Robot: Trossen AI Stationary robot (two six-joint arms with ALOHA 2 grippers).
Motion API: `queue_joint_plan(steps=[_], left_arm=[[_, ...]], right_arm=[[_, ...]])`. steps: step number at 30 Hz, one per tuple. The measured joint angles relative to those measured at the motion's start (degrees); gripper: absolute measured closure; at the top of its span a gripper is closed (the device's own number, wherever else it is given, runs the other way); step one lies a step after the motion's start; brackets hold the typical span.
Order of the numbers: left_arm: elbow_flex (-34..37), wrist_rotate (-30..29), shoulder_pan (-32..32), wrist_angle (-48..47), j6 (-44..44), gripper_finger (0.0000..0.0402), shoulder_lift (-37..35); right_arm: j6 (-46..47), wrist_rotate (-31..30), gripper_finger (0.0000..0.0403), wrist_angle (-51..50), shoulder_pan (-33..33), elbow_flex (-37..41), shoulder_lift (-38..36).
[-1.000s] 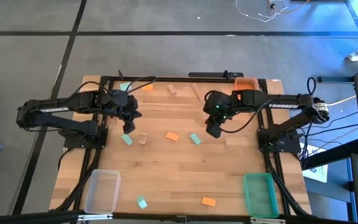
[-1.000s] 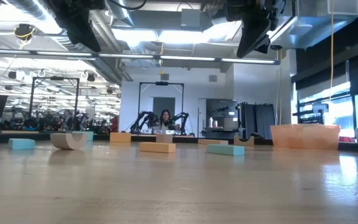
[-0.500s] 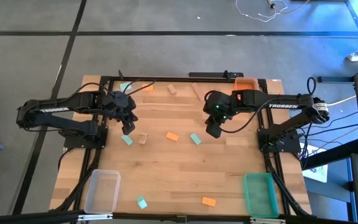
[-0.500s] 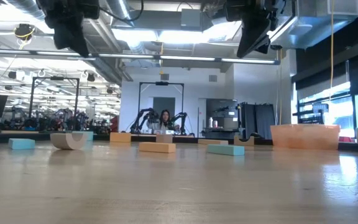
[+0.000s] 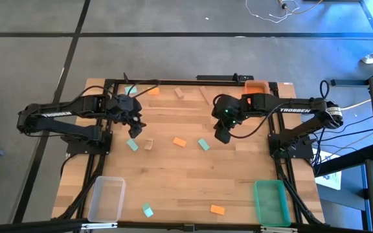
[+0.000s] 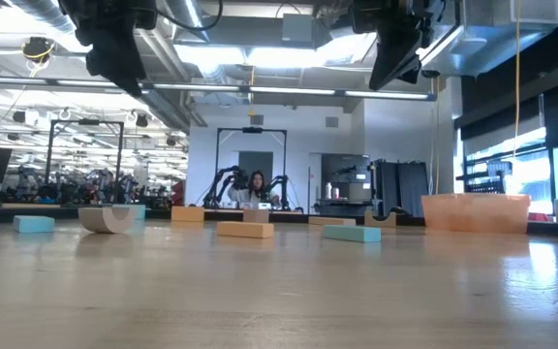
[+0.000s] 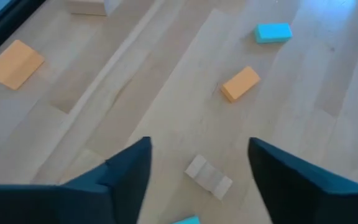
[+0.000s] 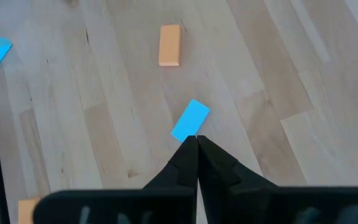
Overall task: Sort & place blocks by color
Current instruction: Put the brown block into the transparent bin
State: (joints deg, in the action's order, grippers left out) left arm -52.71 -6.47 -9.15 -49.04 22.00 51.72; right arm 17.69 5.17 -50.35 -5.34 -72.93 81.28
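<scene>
the left gripper [image 5: 133, 129] hung above the table [image 5: 193, 188] with its fingers spread wide and nothing between them, over a pale wood block [image 7: 209, 176] and a teal block [image 5: 133, 145]. the right gripper [image 5: 221, 136] hovered pinched shut and empty near another teal block [image 8: 190, 120]. an orange block [image 5: 179, 142] lay between the two teal ones, and further blocks lay scattered over the table.

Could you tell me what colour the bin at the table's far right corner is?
Orange bin; the high view shows it best.
</scene>
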Motion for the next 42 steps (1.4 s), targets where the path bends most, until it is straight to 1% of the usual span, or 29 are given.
queue_joint_plan(steps=[2,5,9,11,14,19,23,28,33,35,39,42], left_arm=[[0.0,0.3,0.0,0.0,0.5,0.0110,0.0],[0.0,0.3,0.0,-0.7,2.4,0.0079,0.0],[0.0,-1.3,0.1,-3.3,3.8,0.0057,0.0],[0.0,-1.7,0.4,-4.1,3.9,0.0055,0.0],[0.1,-0.7,0.5,-4.9,3.9,0.0054,0.0],[3.1,1.7,1.6,-4.5,6.9,0.0054,2.1],[5.8,1.7,3.8,-3.8,13.5,0.0054,3.8],[8.0,2.5,7.3,-2.0,25.5,0.0054,7.0],[9.6,4.0,10.6,2.5,36.1,0.0054,10.5],[9.7,3.2,11.5,3.4,38.1,0.0054,12.0],[9.7,0.7,13.1,4.2,39.1,0.0054,15.3],[9.7,-0.7,13.6,5.1,42.4,0.0054,17.8]], right_arm=[[0.1,0.0,0.0397,0.0,0.0,0.0,0.0],[0.0,0.0,0.0397,0.0,0.0,0.0,0.0],[0.0,0.0,0.0397,0.0,0.0,0.0,0.0],[0.1,0.0,0.0397,0.0,0.0,0.0,0.0],[0.0,0.0,0.0397,0.0,0.0,0.0,0.0],[0.0,0.0,0.0397,0.0,0.0,0.0,0.0],[0.0,0.0,0.0397,0.0,0.0,0.0,0.0],[0.0,0.0,0.0397,0.3,0.0,0.0,0.0],[0.0,0.0,0.0397,0.4,0.0,0.0,0.0],[0.0,0.0,0.0397,0.4,0.0,0.0,0.0],[0.0,0.0,0.0397,0.6,0.0,0.0,0.0],[0.1,0.0,0.0397,0.9,0.0,0.0,0.0]])
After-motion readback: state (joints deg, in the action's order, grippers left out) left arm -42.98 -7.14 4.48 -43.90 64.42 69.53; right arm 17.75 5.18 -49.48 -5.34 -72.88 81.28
